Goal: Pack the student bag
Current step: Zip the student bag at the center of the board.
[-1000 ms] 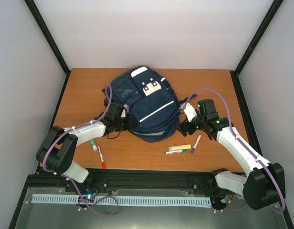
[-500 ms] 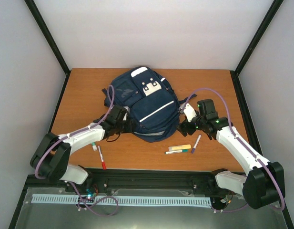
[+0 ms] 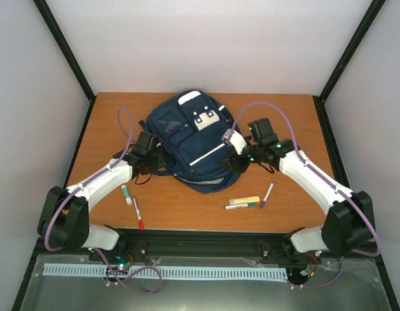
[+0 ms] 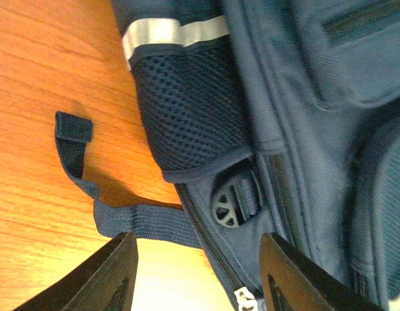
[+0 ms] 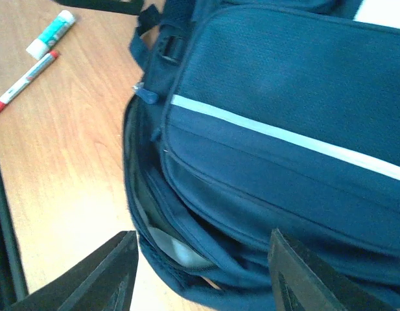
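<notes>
Though advanced along the student bag [image 3: 193,146], left end effector [image 4: 195,238] and right end effector [image 5: 201,233] gape empty.

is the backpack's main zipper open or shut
Open, at least partly: the right wrist view shows the student bag gaping along one edge, something pale visible inside.

I am seeing a red pen [image 3: 139,214] and a white marker [image 3: 126,194] lying near each other on the table [image 3: 284,113] at front left, with a yellow highlighter [image 3: 244,200], a green pen [image 3: 240,206] just beside it and a purple pen [image 3: 266,194] lying at front right.
</notes>
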Tool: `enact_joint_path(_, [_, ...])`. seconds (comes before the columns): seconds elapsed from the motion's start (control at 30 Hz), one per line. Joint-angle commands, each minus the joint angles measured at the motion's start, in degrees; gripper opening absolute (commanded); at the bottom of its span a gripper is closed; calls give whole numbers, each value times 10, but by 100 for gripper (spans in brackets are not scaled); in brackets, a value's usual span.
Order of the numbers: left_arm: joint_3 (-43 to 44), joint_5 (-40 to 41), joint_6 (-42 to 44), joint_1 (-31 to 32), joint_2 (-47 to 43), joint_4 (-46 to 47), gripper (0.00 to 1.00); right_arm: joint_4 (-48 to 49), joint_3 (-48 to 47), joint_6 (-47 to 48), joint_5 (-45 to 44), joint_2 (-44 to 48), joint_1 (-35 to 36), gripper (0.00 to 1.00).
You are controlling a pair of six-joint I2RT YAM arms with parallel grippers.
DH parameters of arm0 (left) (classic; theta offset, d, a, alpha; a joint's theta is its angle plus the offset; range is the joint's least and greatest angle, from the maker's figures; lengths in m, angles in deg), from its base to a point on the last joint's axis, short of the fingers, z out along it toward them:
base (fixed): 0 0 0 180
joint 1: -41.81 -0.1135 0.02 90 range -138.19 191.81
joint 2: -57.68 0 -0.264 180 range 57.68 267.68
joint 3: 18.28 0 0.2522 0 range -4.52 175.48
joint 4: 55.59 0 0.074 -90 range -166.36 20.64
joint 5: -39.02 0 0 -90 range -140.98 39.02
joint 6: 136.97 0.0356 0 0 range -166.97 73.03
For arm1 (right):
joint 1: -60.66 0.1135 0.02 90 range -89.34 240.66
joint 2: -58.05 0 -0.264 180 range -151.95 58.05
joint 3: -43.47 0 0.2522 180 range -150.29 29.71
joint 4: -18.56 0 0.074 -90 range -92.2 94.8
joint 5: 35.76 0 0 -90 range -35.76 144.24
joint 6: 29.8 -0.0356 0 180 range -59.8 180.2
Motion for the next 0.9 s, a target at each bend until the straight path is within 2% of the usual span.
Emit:
enact_joint_path(0.0, [19, -61, -33, -42, 40, 23, 58, -19, -30, 2, 0, -36, 51, 56])
enact_joint_path(0.1, [14, -109, -38, -68, 85, 70, 59, -23, -37, 15, -32, -60, 95, 53])
enact_joint_path(0.23, [8, -149, -42, -78, 126, 140, 53, -31, -45, 33, -56, -85, 130, 50])
enact_joint_path(0.3, [6, -165, -47, -78, 141, 170, 46, -32, -49, 38, -56, -93, 133, 49])
enact_joint_path(0.5, [-4, -218, -45, -76, 154, 226, 15, -32, -50, 55, -67, -107, 135, 47])
enact_joint_path(0.63, [-19, -219, -43, -68, 132, 230, 1, -30, -52, 68, -75, -117, 138, 45])
enact_joint_path(0.87, [-47, -215, -51, -22, 84, 230, 1, -54, -105, 147, -78, -156, 159, 44])
